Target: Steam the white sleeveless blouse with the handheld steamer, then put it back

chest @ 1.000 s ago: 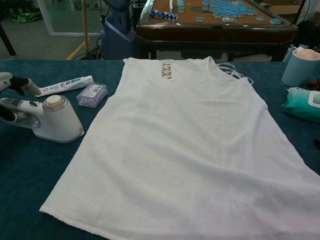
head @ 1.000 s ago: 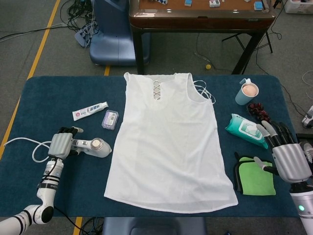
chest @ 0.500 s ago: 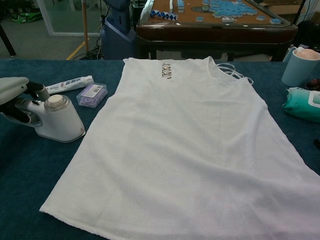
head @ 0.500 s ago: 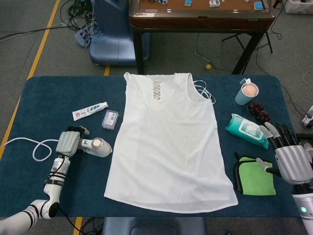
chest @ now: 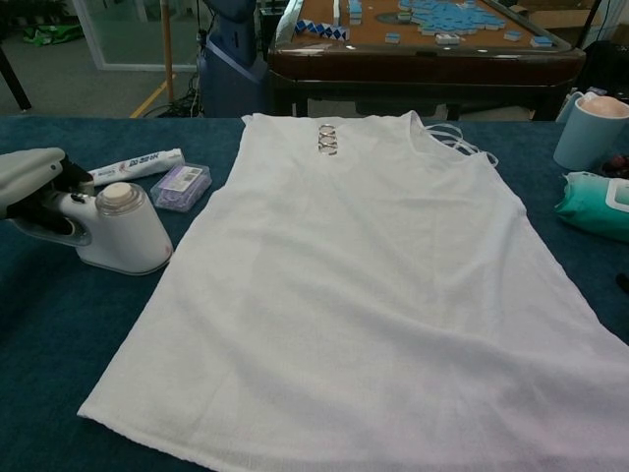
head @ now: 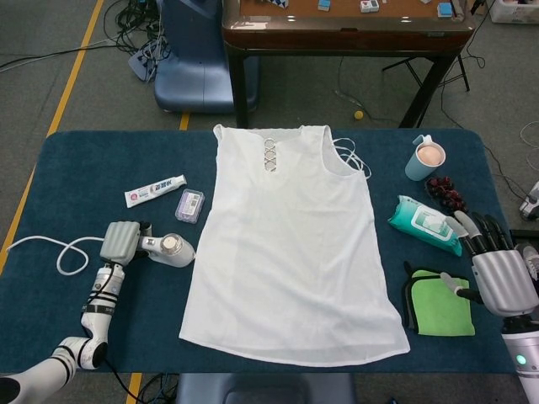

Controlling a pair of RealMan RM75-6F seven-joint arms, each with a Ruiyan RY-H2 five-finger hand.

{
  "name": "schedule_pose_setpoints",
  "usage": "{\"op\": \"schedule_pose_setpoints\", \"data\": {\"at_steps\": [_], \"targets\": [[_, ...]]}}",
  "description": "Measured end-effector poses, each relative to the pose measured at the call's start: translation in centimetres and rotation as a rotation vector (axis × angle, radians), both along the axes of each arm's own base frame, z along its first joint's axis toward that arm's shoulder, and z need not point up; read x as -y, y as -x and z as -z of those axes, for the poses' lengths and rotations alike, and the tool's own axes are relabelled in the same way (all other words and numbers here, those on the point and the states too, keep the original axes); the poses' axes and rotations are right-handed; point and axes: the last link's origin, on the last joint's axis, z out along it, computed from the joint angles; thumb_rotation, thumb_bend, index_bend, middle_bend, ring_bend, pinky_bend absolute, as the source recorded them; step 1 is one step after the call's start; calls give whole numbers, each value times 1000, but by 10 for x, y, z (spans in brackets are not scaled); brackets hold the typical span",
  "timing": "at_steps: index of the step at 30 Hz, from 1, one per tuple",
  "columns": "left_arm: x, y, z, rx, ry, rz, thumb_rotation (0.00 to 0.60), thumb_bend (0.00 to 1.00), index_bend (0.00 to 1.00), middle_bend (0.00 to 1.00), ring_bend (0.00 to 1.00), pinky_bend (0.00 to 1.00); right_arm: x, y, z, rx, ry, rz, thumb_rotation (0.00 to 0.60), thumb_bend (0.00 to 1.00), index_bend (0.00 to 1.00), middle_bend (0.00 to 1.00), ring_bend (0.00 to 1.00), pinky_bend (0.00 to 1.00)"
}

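Blouse [head: 290, 244]: white, sleeveless, flat mid-table.
Steamer [chest: 116, 231]: white, upright on the cloth, just left of the blouse.
Left hand [head: 120, 242]: wrapped around the steamer handle.
Right hand [head: 497, 271]: fingers spread, holding nothing, beside green cloth [head: 442, 307].

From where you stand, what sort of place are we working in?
Probably a robot lab or test room, not a home: a blue-covered table staged with the white blouse and handheld steamer, loose cables on a bare floor marked with yellow tape, and a wooden table of tiles behind.
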Motion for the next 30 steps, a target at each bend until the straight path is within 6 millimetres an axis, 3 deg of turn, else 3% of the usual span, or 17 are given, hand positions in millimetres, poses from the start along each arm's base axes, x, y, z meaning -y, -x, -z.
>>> {"op": "schedule_pose_setpoints", "data": {"at_steps": [5,18,23,30], "targets": [[-4,2,2,97,1,-33,600,253,828,761,664,585,0,0,2,-2,-16,6,600,241,0,87,0,15],[-3,-12,-12,274,28,-46,600,256,865,777,676,592,-5,-5,25,1,-164,-1,600,253,0,98,0,15],[1,-26,-23,313,35,-17,600,256,865,777,675,593,-7,-8,46,3,-283,-14,600,371,0,98,0,15],[8,-51,-37,329,37,34,600,256,864,776,675,593,-8,-20,89,35,-491,-58,600,681,0,98,0,15]]}}
